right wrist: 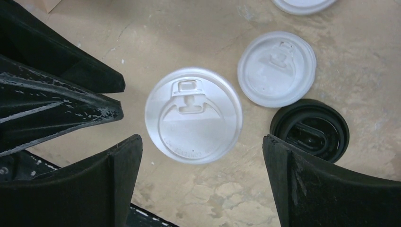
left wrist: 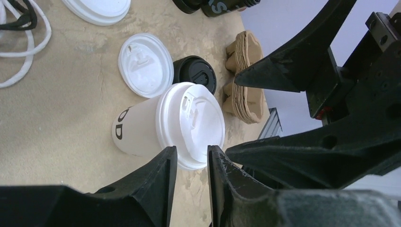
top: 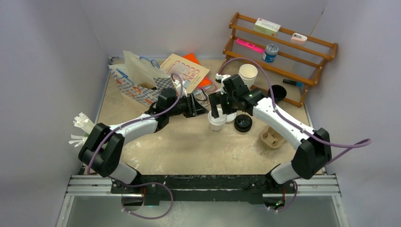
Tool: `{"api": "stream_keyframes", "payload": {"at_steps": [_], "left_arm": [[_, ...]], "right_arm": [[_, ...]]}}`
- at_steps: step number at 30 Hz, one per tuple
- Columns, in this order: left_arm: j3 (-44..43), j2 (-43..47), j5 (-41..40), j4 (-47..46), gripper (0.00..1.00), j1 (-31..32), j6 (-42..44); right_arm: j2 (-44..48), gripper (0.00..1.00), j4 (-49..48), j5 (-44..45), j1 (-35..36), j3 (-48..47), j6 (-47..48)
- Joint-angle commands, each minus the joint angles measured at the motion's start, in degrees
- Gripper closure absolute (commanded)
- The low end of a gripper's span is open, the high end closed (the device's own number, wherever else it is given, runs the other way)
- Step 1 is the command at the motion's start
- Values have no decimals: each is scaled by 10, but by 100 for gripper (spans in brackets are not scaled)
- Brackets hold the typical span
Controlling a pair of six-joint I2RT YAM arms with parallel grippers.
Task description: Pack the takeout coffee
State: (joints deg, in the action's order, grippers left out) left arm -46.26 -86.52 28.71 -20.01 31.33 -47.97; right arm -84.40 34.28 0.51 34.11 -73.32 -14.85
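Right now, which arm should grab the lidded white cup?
Right. The right gripper hangs open directly over the cup, a finger either side; the left gripper sits beside it, fingers nearly together.

A wooden rack (top: pixel 326 52) stands at the back right of the worktop (top: pixel 189 146). On it are a white box (top: pixel 267 26), a pink marker (top: pixel 249 46), a blue-lidded jar (top: pixel 270 52) and a small pale pink item (top: pixel 299 37). A stack of lidless white cups (top: pixel 248 74) stands just in front of the rack. A brown cardboard carrier (top: pixel 271 138) lies near the right edge. At the back left a patterned paper bag (top: pixel 137 78) leans beside a printed booklet (top: pixel 187 71) lying over an orange card (top: pixel 191 58). White cords (left wrist: pixel 28 42) trail across the sandy surface.
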Motion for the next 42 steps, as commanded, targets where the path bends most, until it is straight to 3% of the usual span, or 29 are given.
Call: {"api": "stream_keyframes", "payload": {"at_steps": [1,13,18,35,42], "left_arm": [[20,7,2,-10,70,2,-22],[34,-28,27,-71,74,2,-50],[33,-38,32,-75,74,3,-51],[30,-50,39,-80,75,2,-48],[29,-51,38,-77,75,3,-45]], "right_arm": [[-23,2,-22,15,13,-33,57],[-50,3,-26,19,35,-45,69],[-53,8,-24,15,36,-41,67],[-64,9,-17,2,40,-18,69],[-68,16,-19,19,45,-12,71]]}}
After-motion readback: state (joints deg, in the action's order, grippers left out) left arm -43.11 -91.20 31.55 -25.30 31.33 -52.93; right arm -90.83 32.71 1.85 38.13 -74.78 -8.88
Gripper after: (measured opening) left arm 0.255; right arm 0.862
